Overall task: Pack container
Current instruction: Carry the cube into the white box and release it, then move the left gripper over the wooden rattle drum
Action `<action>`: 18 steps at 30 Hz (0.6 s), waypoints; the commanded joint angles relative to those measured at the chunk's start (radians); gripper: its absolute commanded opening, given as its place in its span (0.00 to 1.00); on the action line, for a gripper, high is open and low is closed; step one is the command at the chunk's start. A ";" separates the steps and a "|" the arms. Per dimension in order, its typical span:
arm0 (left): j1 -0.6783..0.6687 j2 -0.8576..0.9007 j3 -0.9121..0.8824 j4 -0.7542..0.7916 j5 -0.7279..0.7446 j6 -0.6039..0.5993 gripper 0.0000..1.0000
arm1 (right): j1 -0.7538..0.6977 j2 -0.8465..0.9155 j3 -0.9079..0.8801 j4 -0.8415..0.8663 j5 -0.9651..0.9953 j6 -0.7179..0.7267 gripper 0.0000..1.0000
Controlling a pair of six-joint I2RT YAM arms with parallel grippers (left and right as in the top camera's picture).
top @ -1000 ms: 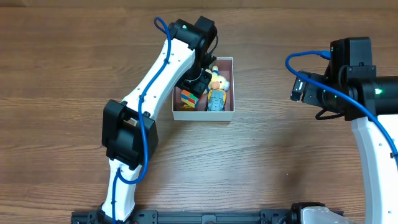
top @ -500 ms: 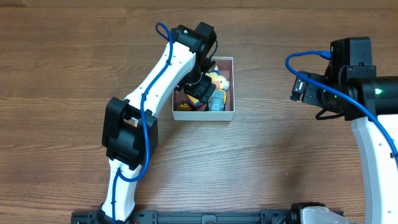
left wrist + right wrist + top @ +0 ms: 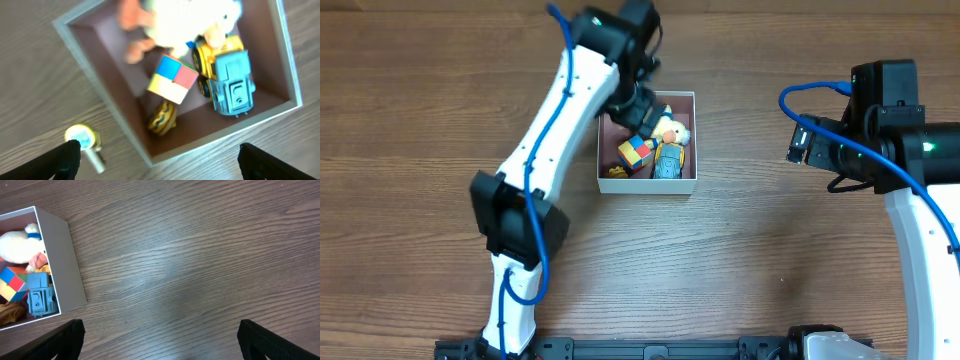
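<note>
The container (image 3: 647, 186) is a white-walled square box with a mauve-pink inside, at the table's far middle. In it lie a multicoloured cube (image 3: 636, 152), a blue and yellow truck (image 3: 667, 162), a white plush toy (image 3: 673, 130) and a small yellow striped piece (image 3: 617, 171). My left gripper (image 3: 640, 100) hangs open over the box's far left corner, holding nothing. From the left wrist, the cube (image 3: 172, 79) and truck (image 3: 227, 82) rest on the container (image 3: 100, 80) floor, above my open left gripper (image 3: 162, 162). My right gripper (image 3: 808, 142) stands open, well to the container's right.
A small toy with a round light-blue head and a white handle (image 3: 82, 140) lies on the wood just outside the container's left wall. In the right wrist view, bare wooden table lies under my right gripper (image 3: 165, 339), with the container (image 3: 62, 265) at the left edge.
My left gripper opened and let go of the multicoloured cube, which now lies in the container. The left arm lifted and drew back toward the far side. The right arm stayed still.
</note>
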 commanded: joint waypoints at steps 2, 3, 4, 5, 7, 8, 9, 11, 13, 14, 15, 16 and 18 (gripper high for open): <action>0.059 -0.027 0.115 -0.071 -0.077 -0.195 1.00 | -0.001 -0.001 0.002 0.003 0.014 -0.003 1.00; 0.074 -0.030 0.113 -0.071 -0.077 -0.223 1.00 | -0.001 -0.001 0.002 0.003 0.014 -0.003 1.00; 0.093 -0.034 0.112 -0.071 -0.073 -0.237 1.00 | -0.001 -0.001 0.002 0.003 0.014 -0.003 1.00; 0.107 -0.036 0.109 -0.071 -0.063 -0.238 1.00 | -0.001 -0.001 0.002 0.003 0.014 -0.003 1.00; 0.134 -0.042 0.095 -0.071 -0.038 -0.237 1.00 | -0.001 -0.001 0.002 0.003 0.014 -0.003 1.00; 0.148 -0.049 0.082 -0.071 -0.024 -0.233 1.00 | -0.001 -0.001 0.002 0.003 0.014 -0.003 1.00; 0.161 -0.059 0.056 -0.071 -0.013 -0.230 1.00 | -0.001 -0.001 0.002 0.003 0.014 -0.003 1.00; 0.180 -0.090 -0.010 -0.071 -0.010 -0.218 1.00 | -0.001 -0.001 0.002 0.003 0.014 -0.003 1.00; 0.192 -0.131 -0.085 -0.071 -0.048 -0.212 1.00 | -0.001 -0.001 0.002 0.003 0.014 -0.003 1.00; 0.198 -0.158 -0.132 -0.071 -0.085 -0.212 1.00 | -0.001 -0.001 0.002 0.003 0.014 -0.003 1.00; 0.206 -0.188 -0.183 -0.071 -0.117 -0.213 1.00 | -0.001 -0.001 0.002 0.003 0.014 -0.003 1.00; 0.213 -0.220 -0.230 -0.071 -0.137 -0.216 1.00 | -0.001 -0.001 0.002 0.003 0.014 -0.003 1.00; 0.232 -0.281 -0.316 -0.069 -0.137 -0.215 1.00 | -0.001 -0.001 0.002 0.003 0.014 -0.003 1.00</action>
